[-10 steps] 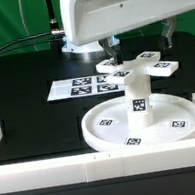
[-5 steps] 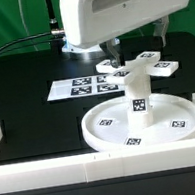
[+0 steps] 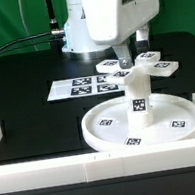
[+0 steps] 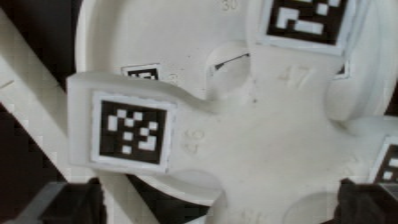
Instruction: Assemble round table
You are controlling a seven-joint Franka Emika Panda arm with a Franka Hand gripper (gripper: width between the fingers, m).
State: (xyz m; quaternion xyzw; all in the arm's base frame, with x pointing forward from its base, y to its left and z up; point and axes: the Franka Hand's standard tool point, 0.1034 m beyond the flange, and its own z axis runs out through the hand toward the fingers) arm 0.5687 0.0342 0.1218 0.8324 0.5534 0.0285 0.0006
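White border blocks (image 3: 56, 172) edged the matte black table (image 3: 23, 86) nearest the camera. Behind them the smooth round rimmed disc (image 3: 111, 132) lay flat, its thick cylinder post (image 3: 139, 101) upright, the four-armed cross piece (image 3: 137, 67) atop. The gripper (image 3: 129, 52) hung over it, fingers spread. Farther lay the marker board (image 3: 79, 87), then green backdrop (image 3: 4, 23).

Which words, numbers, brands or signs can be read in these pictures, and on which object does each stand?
No readable words or brand names are visible, but the number 47 is molded into the white cross piece and 30 into the round disc.
Also black-and-white square tags, coded patterns without letters:
on the large round rimmed white plastic disc,
on the short thick white cylinder post,
on the white four-armed cross piece,
on the flat white marker board.
In the wrist view the tags are larger but still carry no text.
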